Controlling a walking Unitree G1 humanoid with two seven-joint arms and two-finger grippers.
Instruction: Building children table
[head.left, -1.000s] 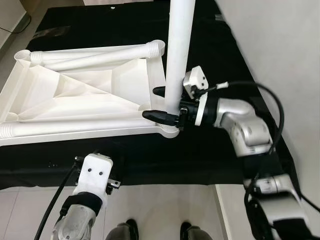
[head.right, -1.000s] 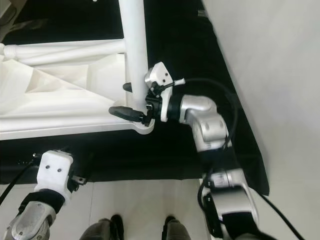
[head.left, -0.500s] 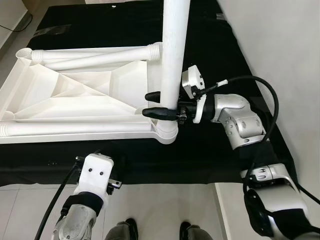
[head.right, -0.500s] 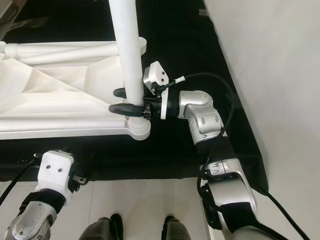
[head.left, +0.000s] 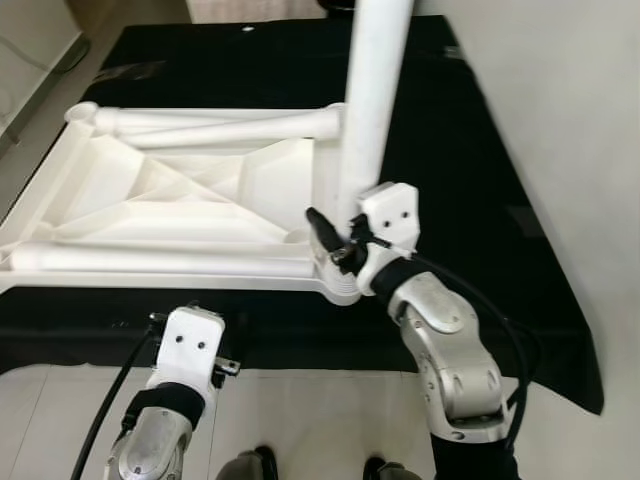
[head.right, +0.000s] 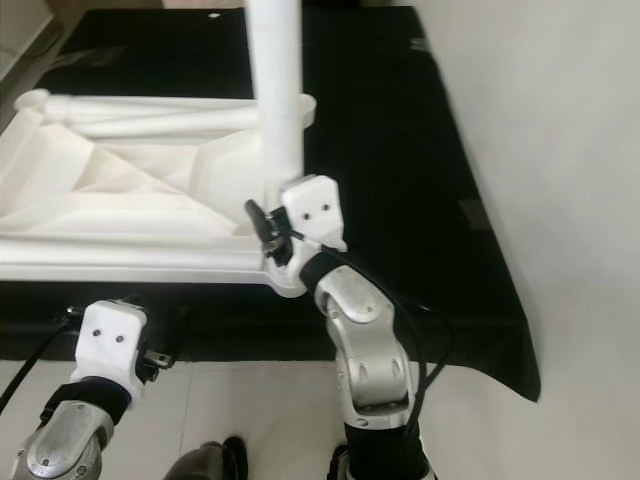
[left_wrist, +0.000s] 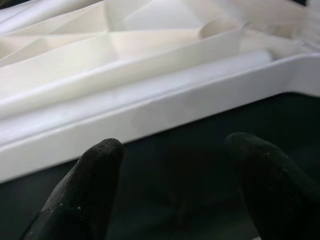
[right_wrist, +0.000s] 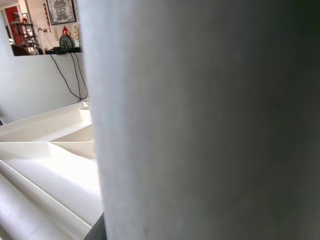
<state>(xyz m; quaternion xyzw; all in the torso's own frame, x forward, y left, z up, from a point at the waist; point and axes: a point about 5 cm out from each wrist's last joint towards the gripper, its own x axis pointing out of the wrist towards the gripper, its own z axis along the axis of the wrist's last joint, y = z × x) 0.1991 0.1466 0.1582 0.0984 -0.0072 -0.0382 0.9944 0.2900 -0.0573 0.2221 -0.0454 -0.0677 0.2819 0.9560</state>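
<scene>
The right gripper (head.left: 335, 240) is pinched on the table leg (head.left: 372, 110) low down, right where that white tube meets the corner socket (head.left: 338, 285) of the upturned tabletop (head.left: 150, 200), which lies underside-up on the black cloth (head.left: 470, 180). The leg stands nearly upright, rising well above the claw and out of the top of the picture; from the wrist camera it is a blank white wall pressed up close. The left gripper (left_wrist: 175, 195) hangs low on the near side of the slab, fingers spread apart over the dark cloth, just short of the tabletop's near rim (left_wrist: 165, 112) and holding nothing. Now the worry: with the grip so low on such a long tube, I'd say any sideways push could tip the leg in the socket, jam it crooked, or slide the whole light slab across the cloth, since nothing braces it. Two loose legs (head.left: 210, 122) lie along the far edge beyond the claw, and another long tube (head.left: 160, 262) lies along the near edge to its left; none seems to block the corner. A pale wall (head.left: 560, 120) runs close on the claw's right, leaving that elbow little room. Shoes (head.left: 245, 467) show at the bottom by the floor tiles.
</scene>
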